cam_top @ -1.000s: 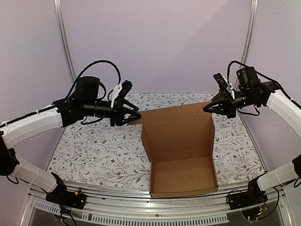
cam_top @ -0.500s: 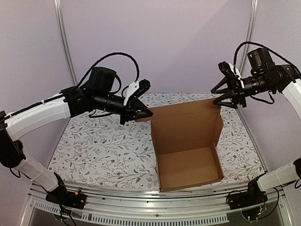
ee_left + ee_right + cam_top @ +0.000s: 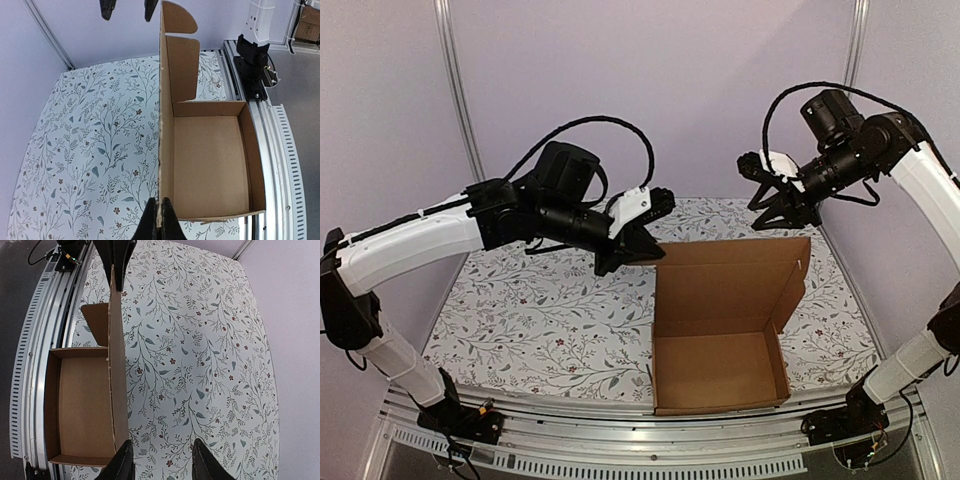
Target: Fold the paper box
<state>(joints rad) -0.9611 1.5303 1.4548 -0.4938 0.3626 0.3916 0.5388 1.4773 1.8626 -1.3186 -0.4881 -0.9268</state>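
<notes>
One paper box [image 3: 720,330], plain brown corrugated card, part-formed.

Location: right of centre on the floral table [image 3: 540,310]. Its tray [image 3: 715,370] lies flat at the near edge, just beside the metal rail [image 3: 570,415].

Condition: the four tray walls are up. The lid [image 3: 725,290] stands roughly upright from the tray's far wall. A side flap [image 3: 182,57] with a rounded ear hangs off the lid's right end, not yet tucked.

Holds:
- The left gripper [image 3: 655,255] has its fingers pressed together on the lid's top left corner, with the card edge pinched between them.
- The right gripper [image 3: 161,462] has its fingers apart and holds nothing. It sits near the lid's top right corner but clear of it.

Handling, as judged:
- Weight: light, and likely to slide on the table if pushed.
- Stiffness: rigid across each panel, free only at the scored creases.
- A single corner hold probably lets the lid twist or sway.
- Edges and ears would crush or kink under a hard pinch.

Recommended grip: the lid's free top edge, near both corners, so that it swings evenly on its hinge. The side flaps are best taken near their creases for tucking inside the tray walls.
</notes>
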